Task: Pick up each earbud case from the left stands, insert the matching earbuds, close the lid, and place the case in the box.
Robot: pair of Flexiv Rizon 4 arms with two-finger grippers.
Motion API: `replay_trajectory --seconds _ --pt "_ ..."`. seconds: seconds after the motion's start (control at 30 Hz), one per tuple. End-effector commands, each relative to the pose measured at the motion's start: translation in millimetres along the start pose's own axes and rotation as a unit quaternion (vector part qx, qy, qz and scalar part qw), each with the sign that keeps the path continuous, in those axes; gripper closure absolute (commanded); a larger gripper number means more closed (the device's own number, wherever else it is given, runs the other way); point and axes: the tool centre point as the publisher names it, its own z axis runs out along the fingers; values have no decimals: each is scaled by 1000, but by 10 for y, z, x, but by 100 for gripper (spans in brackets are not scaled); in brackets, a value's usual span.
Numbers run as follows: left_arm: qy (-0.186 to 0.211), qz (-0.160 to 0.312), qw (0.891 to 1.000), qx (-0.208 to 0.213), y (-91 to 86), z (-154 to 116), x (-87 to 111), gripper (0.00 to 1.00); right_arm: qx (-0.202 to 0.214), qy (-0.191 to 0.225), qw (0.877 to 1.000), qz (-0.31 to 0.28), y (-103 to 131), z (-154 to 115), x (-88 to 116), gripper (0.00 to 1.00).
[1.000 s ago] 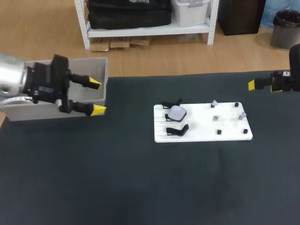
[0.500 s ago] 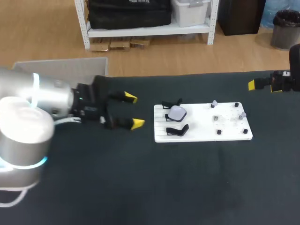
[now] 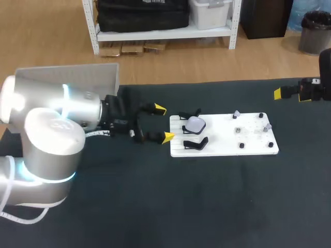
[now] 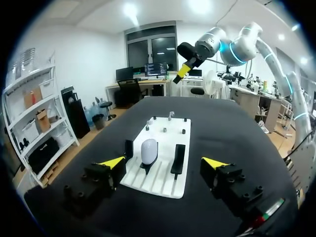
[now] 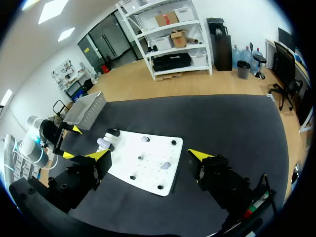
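A white board [image 3: 227, 140] lies on the dark table. Its left end has black stands, and a pale earbud case [image 3: 196, 123] rests on the middle stand. The stand in front of it [image 3: 195, 143] is bare. Two small earbuds [image 3: 236, 113] [image 3: 268, 126] sit on pegs at the board's right end. My left gripper [image 3: 163, 123] is open just left of the board, pointing at the case. In the left wrist view the case [image 4: 149, 150] stands ahead of my left gripper [image 4: 164, 163], between the lines of its fingers. My right gripper [image 3: 279, 94] hovers open at the far right, well off the board [image 5: 148, 170].
A grey box [image 3: 67, 77] stands at the table's back left, behind my left arm. Small black pegs dot the board's right half. My right gripper [image 5: 149, 154] looks down on the board from high up, and the left gripper [image 5: 69, 143] shows beyond the case [image 5: 102, 143].
My left arm has swung from over the grey box rightward and forward, down to the board's left edge. The right arm has stayed still. Both grippers remain open.
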Motion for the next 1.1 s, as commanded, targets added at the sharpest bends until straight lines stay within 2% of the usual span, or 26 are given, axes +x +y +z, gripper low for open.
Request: replay_trajectory --seconds 0.03,0.3,0.53,0.8,1.1 --pt "3 15 999 38 54 248 6 0 -1 0 1000 0 -6 1 3 0" --pt "17 29 998 56 214 594 50 0 -1 0 1000 0 -6 1 3 0" --pt "18 33 997 61 365 724 73 0 -1 0 1000 0 -6 1 3 0" --pt "21 30 997 73 438 827 138 0 -1 0 1000 0 -6 1 3 0" --pt "9 7 996 84 509 955 221 0 -1 0 1000 0 -6 1 3 0"
